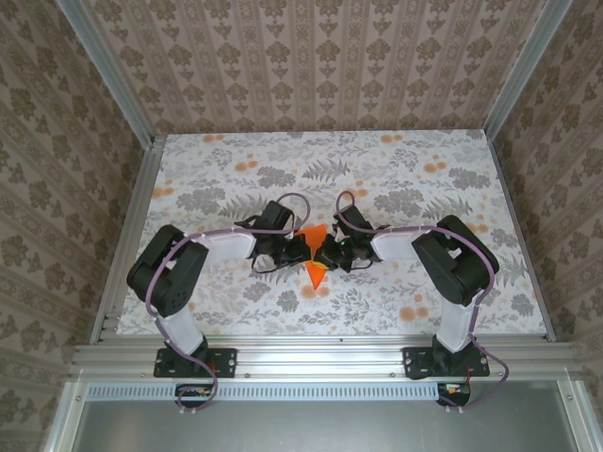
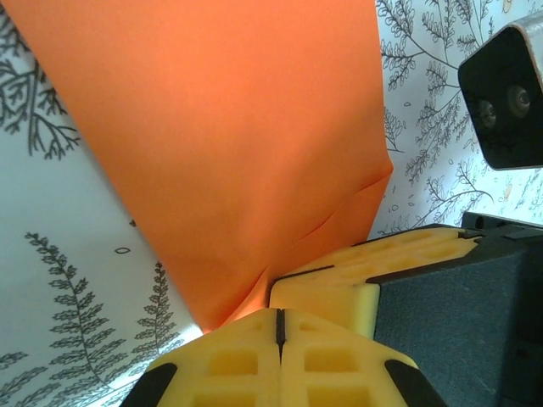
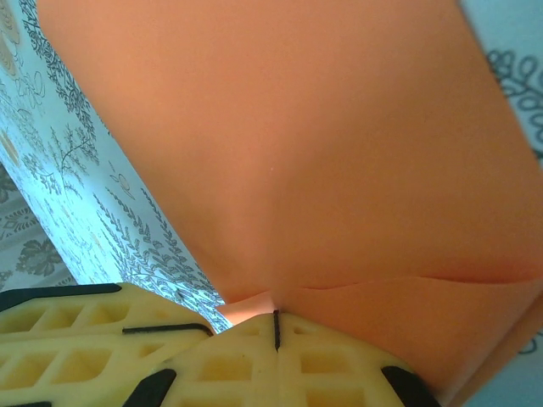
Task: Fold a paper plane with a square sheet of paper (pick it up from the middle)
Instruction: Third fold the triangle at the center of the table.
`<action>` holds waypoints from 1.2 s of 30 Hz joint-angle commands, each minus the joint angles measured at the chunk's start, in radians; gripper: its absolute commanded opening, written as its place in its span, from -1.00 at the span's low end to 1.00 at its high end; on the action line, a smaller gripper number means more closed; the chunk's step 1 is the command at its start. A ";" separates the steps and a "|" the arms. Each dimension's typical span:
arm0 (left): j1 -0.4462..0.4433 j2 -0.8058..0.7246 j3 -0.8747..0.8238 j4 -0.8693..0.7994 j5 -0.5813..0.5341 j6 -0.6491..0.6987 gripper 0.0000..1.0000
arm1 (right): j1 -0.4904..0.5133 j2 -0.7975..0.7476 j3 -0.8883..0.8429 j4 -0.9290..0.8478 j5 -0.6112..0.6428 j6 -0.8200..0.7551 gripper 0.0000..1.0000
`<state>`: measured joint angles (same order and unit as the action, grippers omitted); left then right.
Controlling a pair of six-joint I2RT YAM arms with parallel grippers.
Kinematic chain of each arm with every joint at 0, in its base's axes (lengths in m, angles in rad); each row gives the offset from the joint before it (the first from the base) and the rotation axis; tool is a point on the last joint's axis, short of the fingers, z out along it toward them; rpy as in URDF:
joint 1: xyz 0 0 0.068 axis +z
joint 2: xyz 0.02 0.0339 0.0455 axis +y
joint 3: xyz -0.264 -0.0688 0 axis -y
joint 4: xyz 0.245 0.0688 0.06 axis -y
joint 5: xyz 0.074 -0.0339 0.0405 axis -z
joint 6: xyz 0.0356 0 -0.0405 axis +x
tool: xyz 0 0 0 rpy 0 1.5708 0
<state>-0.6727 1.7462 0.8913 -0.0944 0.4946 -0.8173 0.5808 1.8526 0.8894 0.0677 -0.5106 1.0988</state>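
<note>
The left gripper [image 2: 278, 326] is pinching the folded orange paper [image 1: 316, 256], jaws pressed together on its corner. The right gripper [image 3: 276, 326] is pinching the opposite side. The paper is lying mid-table between them, on the floral tablecloth [image 1: 396, 292].

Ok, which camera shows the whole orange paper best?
The top external view: the thin bright orange paper sheet shows most of its pointed outline there, though small. Both wrist views show the paper close up and cropped, creased where it is pinched.
</note>
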 commanded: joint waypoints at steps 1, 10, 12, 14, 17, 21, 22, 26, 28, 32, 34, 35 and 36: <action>-0.013 0.040 0.007 -0.011 0.007 -0.005 -0.94 | 0.005 0.033 -0.026 -0.058 0.050 -0.002 -0.94; -0.014 0.072 -0.002 -0.044 -0.043 0.012 -1.00 | 0.004 0.006 -0.037 -0.022 0.037 0.004 -0.94; -0.014 0.078 0.001 -0.049 -0.051 0.010 -1.00 | 0.004 -0.002 -0.039 -0.005 0.024 -0.003 -0.94; -0.013 0.080 -0.002 -0.051 -0.057 0.009 -1.00 | 0.005 -0.028 -0.044 0.014 0.012 -0.018 -0.93; -0.014 0.078 -0.007 -0.061 -0.069 0.004 -1.00 | 0.007 -0.087 -0.060 0.028 -0.019 -0.049 -0.91; -0.015 0.077 -0.010 -0.072 -0.089 -0.002 -1.00 | 0.031 -0.152 -0.081 -0.008 -0.052 -0.092 -0.88; -0.017 0.075 -0.012 -0.071 -0.094 -0.005 -1.00 | 0.042 -0.161 -0.088 -0.011 -0.058 -0.099 -0.88; -0.017 0.075 -0.016 -0.071 -0.105 -0.011 -1.00 | 0.071 -0.164 -0.122 0.000 -0.055 -0.088 -0.87; -0.017 0.078 -0.014 -0.072 -0.105 -0.011 -1.00 | 0.073 -0.150 -0.143 0.032 -0.055 -0.074 -0.86; -0.020 0.084 -0.013 -0.068 -0.105 -0.011 -1.00 | 0.076 -0.125 -0.171 0.079 -0.062 -0.059 -0.86; -0.022 0.086 -0.012 -0.066 -0.106 -0.012 -1.00 | 0.076 -0.112 -0.173 0.083 -0.068 -0.058 -0.86; -0.022 0.088 -0.012 -0.067 -0.105 -0.014 -1.00 | 0.076 -0.106 -0.172 0.085 -0.069 -0.057 -0.86; -0.022 0.087 -0.012 -0.065 -0.105 -0.015 -1.00 | 0.076 -0.099 -0.172 0.088 -0.073 -0.060 -0.86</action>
<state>-0.6811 1.7863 0.8925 -0.0925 0.4641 -0.8188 0.6537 1.7313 0.7280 0.1253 -0.5571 1.0283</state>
